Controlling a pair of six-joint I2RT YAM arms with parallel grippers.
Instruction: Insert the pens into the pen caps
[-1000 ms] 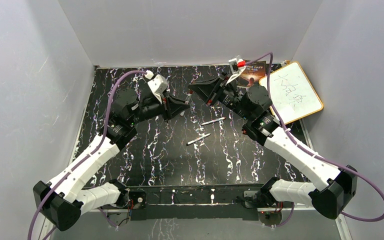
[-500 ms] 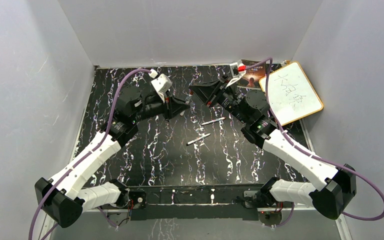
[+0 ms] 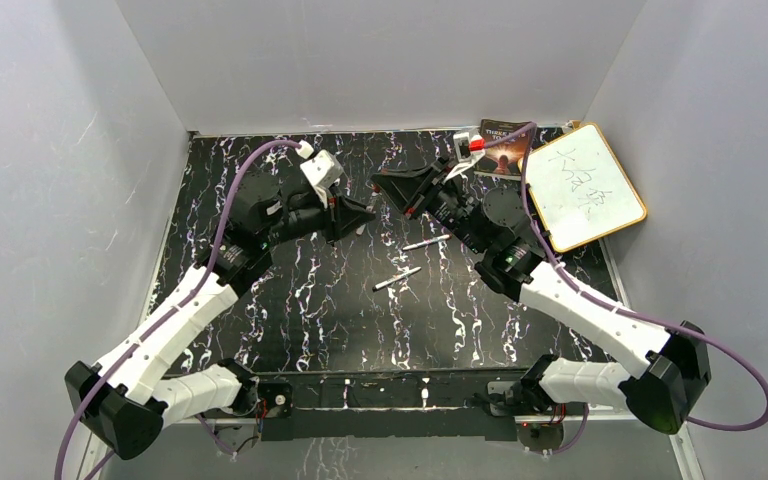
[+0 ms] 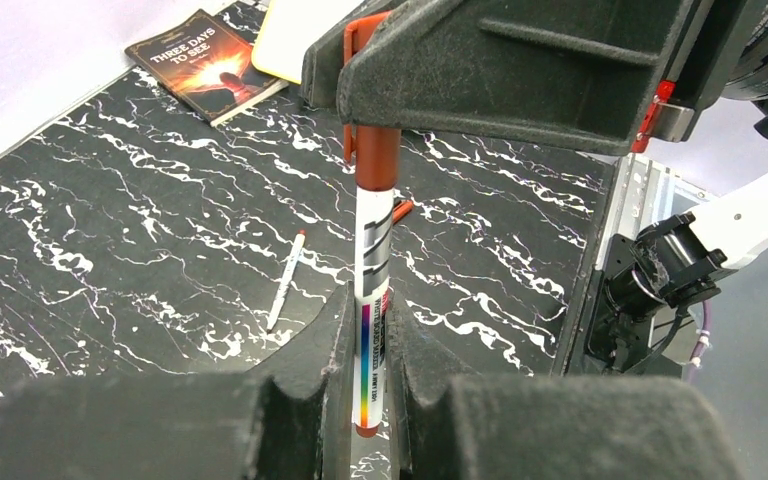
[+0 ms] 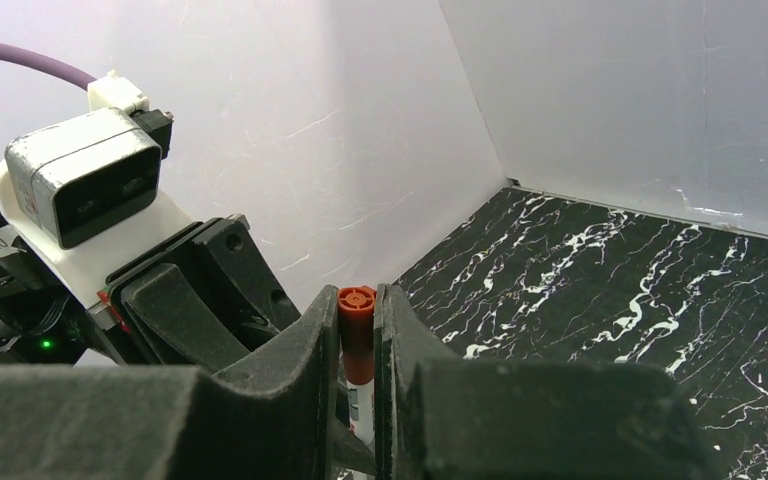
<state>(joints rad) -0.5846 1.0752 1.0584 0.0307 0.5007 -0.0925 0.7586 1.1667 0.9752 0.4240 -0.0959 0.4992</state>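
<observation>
Left gripper (image 4: 368,312): clamped on pen (image 4: 373,255), held off the table, far middle, for capping | Right gripper (image 5: 357,318): pinched on cap (image 5: 357,345) at pen's top, for pushing on | Spare pens (image 3: 425,242): lying nearer, untouched

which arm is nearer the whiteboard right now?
Right. The right arm lies just beside the whiteboard; the left arm is farther off, on the right arm's other side.

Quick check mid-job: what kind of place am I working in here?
Probably a lab test booth, not a home or office: plain white walls box in a black marbled table, the left arm and right arm are bolted at its near edge, and a whiteboard and book lie as props.
</observation>
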